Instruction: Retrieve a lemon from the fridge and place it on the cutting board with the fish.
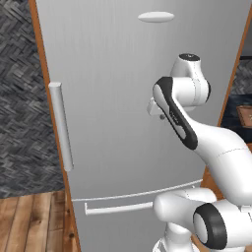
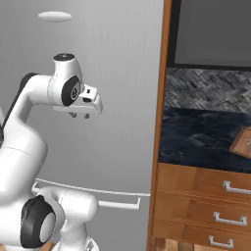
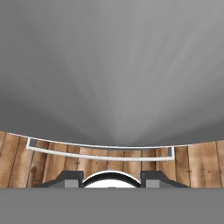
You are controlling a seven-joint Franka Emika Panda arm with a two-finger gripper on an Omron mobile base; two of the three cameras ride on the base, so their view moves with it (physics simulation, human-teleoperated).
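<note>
Hanging open and empty, your gripper [image 2: 80,115] points down just before the shut fridge [image 1: 123,98] door, with clear air beneath it. You have one vertical handle [image 1: 61,126] well left and one drawer bar [image 1: 118,208] below. One cutting board [image 2: 242,142] corner shows on the counter at right.

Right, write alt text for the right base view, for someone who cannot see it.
A closed silver-grey fridge fills the left, with the white arm's gripper pointing down in front of its door, holding nothing. To the right a dark counter sits over wooden drawers, with a corner of the cutting board at the edge.
</note>
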